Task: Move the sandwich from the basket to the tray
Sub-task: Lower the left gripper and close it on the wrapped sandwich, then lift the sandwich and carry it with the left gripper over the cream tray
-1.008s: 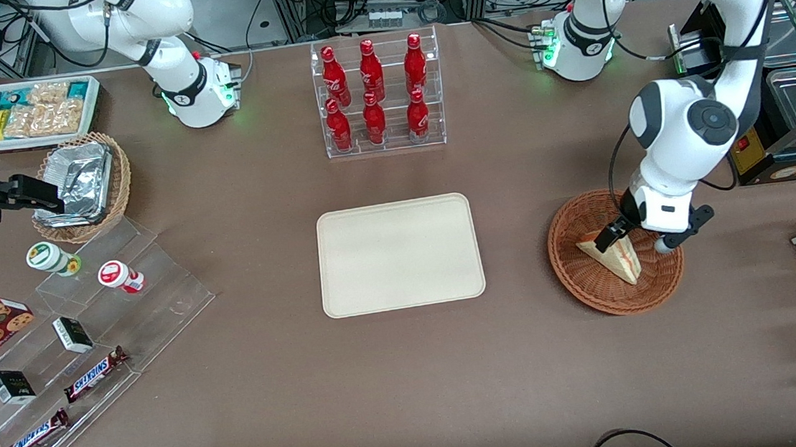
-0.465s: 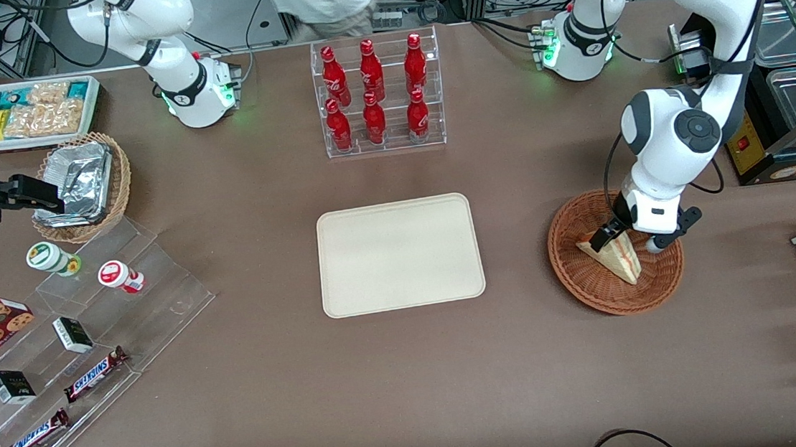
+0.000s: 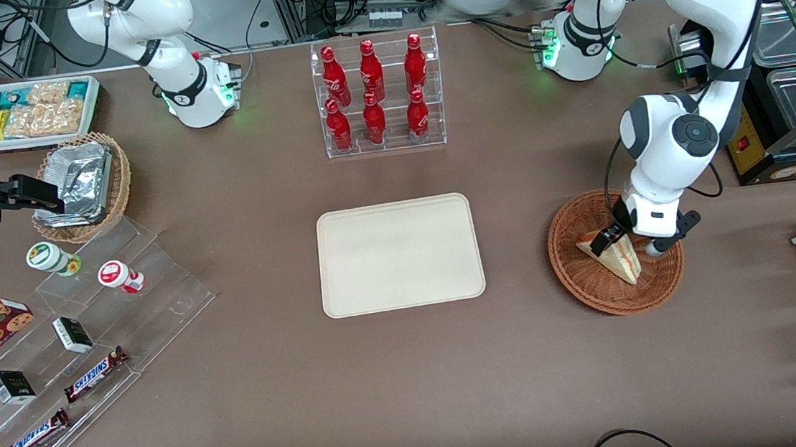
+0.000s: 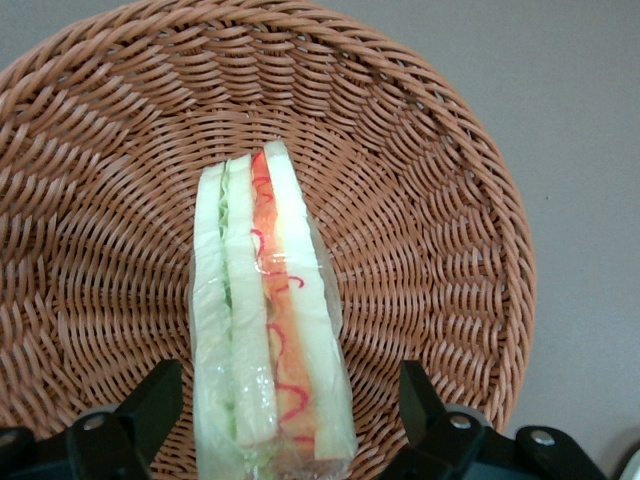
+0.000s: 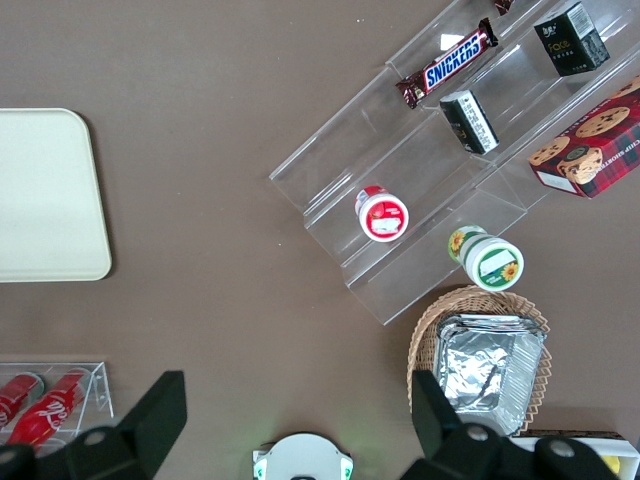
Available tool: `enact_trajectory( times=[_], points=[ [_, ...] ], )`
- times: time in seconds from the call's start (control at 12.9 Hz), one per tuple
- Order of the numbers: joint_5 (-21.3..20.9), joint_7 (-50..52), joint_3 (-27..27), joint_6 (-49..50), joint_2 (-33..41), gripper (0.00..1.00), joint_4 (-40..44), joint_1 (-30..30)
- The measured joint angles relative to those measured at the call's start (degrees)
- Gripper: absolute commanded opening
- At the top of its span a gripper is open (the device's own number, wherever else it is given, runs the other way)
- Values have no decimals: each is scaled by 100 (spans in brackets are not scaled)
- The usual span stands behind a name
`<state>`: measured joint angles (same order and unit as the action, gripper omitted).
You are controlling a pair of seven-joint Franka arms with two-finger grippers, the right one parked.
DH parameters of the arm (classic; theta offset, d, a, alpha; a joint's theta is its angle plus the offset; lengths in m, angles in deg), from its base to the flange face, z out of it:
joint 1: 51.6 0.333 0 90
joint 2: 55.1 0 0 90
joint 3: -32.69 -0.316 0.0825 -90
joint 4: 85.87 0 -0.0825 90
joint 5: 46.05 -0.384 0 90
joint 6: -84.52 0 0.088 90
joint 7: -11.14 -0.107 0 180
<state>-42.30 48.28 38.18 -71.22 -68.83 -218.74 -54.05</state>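
Sandwich lying in the basket, cut edge up, wrapped in clear film. Basket sitting on the surface toward the working arm's end, well apart from the tray, with bare brown top between the two. Tool down low over the sandwich, fingers wide apart, one on each side of the wedge, neither one touching it. Not gripped, not lifted. Looks like the moment just before the squeeze. Plenty to go wrong from here. Squeezing too hard would likely squash the soft bread and push the red and green filling out. Squeezing too softly could let the slippery film slide, and the wedge could drop back into the basket or onto the surface before reaching the tray. Grabbing only the thick end could tip the pointed end down and make the wedge swing or twist on the way. Going too low could jam a finger into the weave and drag the light basket along. Lifting too little could bump the wedge on the basket rim. Setting down near the tray rim could leave the wedge half on, half off. Best bet, probably: close gently around the middle, lift straight up, then move over to the tray.
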Motion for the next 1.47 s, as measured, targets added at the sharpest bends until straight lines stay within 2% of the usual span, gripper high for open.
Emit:
enact_trajectory(
  times=[0.62, 0.78, 1.09, 1.32, 1.47],
  points=[
    [-106, -19, 18, 38, 89, 0, 166, -12],
    [-161, -25, 79, 613, 311, 0, 399, -15],
    [-163, 12, 746, 2733, 652, 0, 1738, -34],
    [-163, 68, 1392, 2950, 557, 0, 2202, -48],
    [-364, 104, 1870, 2948, 287, 0, 2440, -62]
  ],
)
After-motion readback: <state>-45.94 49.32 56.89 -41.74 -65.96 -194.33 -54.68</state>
